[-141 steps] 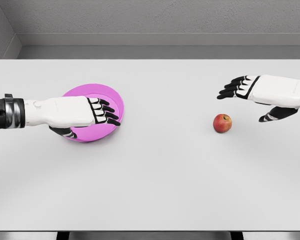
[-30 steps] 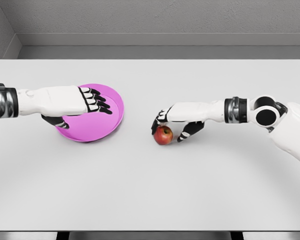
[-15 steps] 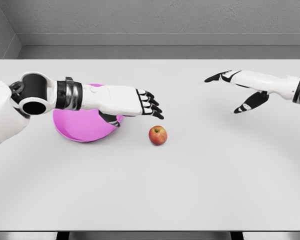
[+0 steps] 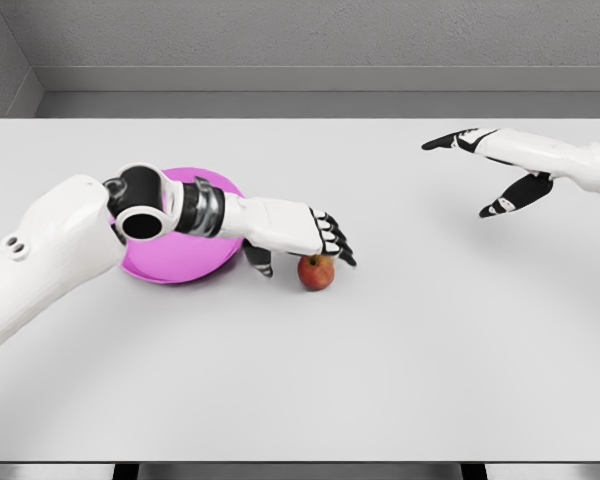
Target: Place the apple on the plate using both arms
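2 hands show in the head view: my left hand hovers over the apple, fingers spread, not clamped. The apple sits on the table just right of the pink plate. My right hand hangs open far right.

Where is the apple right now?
In the head view, the apple sits on the table near the centre, just right of the plate, under the left hand.
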Action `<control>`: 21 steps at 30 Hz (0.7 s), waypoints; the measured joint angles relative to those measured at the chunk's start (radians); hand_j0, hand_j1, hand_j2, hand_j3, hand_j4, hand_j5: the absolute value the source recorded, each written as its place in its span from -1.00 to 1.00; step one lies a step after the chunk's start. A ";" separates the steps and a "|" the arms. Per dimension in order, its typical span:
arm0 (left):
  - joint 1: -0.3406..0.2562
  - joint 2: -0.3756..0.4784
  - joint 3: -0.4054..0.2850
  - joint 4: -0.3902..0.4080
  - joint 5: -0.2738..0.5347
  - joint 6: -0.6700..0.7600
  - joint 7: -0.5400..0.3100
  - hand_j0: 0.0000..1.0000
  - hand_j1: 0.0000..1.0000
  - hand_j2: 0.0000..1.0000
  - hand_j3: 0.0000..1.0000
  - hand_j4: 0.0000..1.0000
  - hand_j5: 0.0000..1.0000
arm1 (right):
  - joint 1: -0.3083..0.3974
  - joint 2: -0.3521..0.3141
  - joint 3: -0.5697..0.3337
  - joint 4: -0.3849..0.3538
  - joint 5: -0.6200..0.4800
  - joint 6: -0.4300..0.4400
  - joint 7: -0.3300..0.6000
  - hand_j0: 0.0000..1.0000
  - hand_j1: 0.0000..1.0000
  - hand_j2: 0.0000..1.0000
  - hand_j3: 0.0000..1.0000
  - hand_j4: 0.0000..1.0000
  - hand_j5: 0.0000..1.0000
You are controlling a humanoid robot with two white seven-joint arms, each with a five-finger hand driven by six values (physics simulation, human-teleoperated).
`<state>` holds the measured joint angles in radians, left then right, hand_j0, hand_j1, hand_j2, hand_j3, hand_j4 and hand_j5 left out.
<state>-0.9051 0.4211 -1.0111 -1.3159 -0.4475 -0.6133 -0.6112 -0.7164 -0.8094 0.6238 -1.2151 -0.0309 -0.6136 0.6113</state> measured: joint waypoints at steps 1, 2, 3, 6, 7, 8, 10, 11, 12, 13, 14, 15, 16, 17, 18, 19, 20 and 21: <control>0.000 -0.007 -0.001 0.010 -0.002 0.000 0.000 1.00 1.00 1.00 1.00 1.00 1.00 | 0.000 0.000 -0.001 -0.001 0.000 0.000 0.000 1.00 1.00 1.00 1.00 1.00 1.00; 0.000 -0.013 -0.001 0.018 -0.003 0.000 0.000 1.00 1.00 1.00 1.00 1.00 1.00 | 0.006 0.000 -0.001 -0.002 0.000 0.000 0.000 1.00 1.00 1.00 1.00 1.00 1.00; -0.002 -0.017 -0.001 0.026 -0.005 0.000 0.000 1.00 1.00 1.00 1.00 1.00 1.00 | 0.009 0.001 -0.001 -0.003 0.000 0.000 0.000 1.00 1.00 1.00 1.00 1.00 1.00; 0.000 -0.029 -0.003 0.039 -0.008 0.000 0.000 0.90 0.90 0.90 0.90 0.90 0.90 | 0.009 0.000 -0.002 -0.003 0.000 0.000 0.000 1.00 1.00 1.00 1.00 1.00 1.00; 0.000 -0.031 -0.003 0.042 -0.008 0.000 0.000 0.85 0.85 0.85 0.85 0.85 0.85 | 0.009 0.000 -0.002 -0.004 0.000 0.000 0.000 1.00 1.00 1.00 1.00 1.00 1.00; 0.000 -0.032 -0.003 0.043 -0.008 0.000 0.000 0.80 0.80 0.80 0.80 0.80 0.80 | 0.009 0.000 -0.002 -0.004 0.000 0.000 0.000 1.00 1.00 1.00 1.00 1.00 1.00; 0.000 -0.034 -0.004 0.045 -0.009 0.000 0.000 0.75 0.75 0.75 0.75 0.75 0.75 | 0.011 -0.001 -0.002 -0.005 0.000 0.000 0.000 1.00 1.00 1.00 1.00 1.00 1.00; 0.002 -0.035 -0.004 0.045 -0.009 0.000 0.000 0.69 0.69 0.69 0.69 0.69 0.69 | 0.009 -0.001 -0.002 -0.006 0.000 0.000 0.000 1.00 1.00 1.00 1.00 1.00 1.00; 0.002 -0.035 -0.004 0.045 -0.009 0.000 0.000 0.66 0.66 0.66 0.66 0.66 0.66 | 0.011 -0.001 -0.002 -0.007 0.000 0.000 0.000 1.00 1.00 1.00 1.00 1.00 1.00; 0.000 -0.036 -0.005 0.045 -0.009 0.000 0.000 0.66 0.66 0.66 0.66 0.66 0.66 | 0.011 -0.002 -0.002 -0.008 0.000 0.000 0.000 1.00 1.00 1.00 1.00 1.00 1.00; 0.000 -0.036 -0.008 0.045 -0.009 0.000 0.000 0.66 0.66 0.66 0.66 0.66 0.66 | 0.014 -0.002 -0.001 -0.008 0.000 0.000 0.000 1.00 1.00 1.00 1.00 1.00 1.00; 0.002 -0.036 -0.010 0.045 -0.009 0.000 0.000 0.65 0.65 0.65 0.65 0.65 0.65 | 0.017 -0.002 -0.001 -0.009 0.000 0.000 0.000 1.00 1.00 1.00 1.00 1.00 1.00; 0.000 -0.036 -0.012 0.045 -0.009 0.000 0.000 0.65 0.65 0.65 0.65 0.65 0.65 | 0.017 -0.002 -0.001 -0.009 0.000 0.000 0.000 1.00 1.00 1.00 1.00 1.00 1.00; 0.002 -0.036 -0.013 0.045 -0.009 0.000 0.000 0.65 0.65 0.65 0.65 0.65 0.65 | 0.017 -0.002 -0.001 -0.009 0.000 0.000 0.000 1.00 1.00 1.00 1.00 1.00 1.00; 0.000 -0.036 -0.014 0.044 -0.009 0.000 0.000 0.65 0.65 0.65 0.65 0.65 0.65 | 0.017 -0.002 -0.001 -0.010 0.000 0.000 0.000 1.00 1.00 1.00 1.00 1.00 1.00; 0.002 -0.036 -0.015 0.044 -0.009 0.000 0.000 0.65 0.65 0.65 0.65 0.65 0.65 | 0.017 -0.002 -0.001 -0.010 0.000 0.000 0.000 1.00 1.00 1.00 1.00 1.00 1.00; 0.002 -0.036 -0.016 0.043 -0.008 0.000 0.000 0.65 0.65 0.65 0.65 0.65 0.65 | 0.017 -0.003 -0.001 -0.010 0.000 0.000 0.000 1.00 1.00 1.00 1.00 1.00 1.00; 0.002 -0.036 -0.016 0.042 -0.008 0.000 0.000 0.65 0.65 0.65 0.65 0.65 0.65 | 0.017 -0.003 -0.001 -0.010 0.000 0.000 0.000 1.00 1.00 1.00 1.00 1.00 1.00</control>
<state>-0.9035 0.3849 -1.0275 -1.2736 -0.4557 -0.6133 -0.6113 -0.6995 -0.8120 0.6233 -1.2251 -0.0309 -0.6137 0.6113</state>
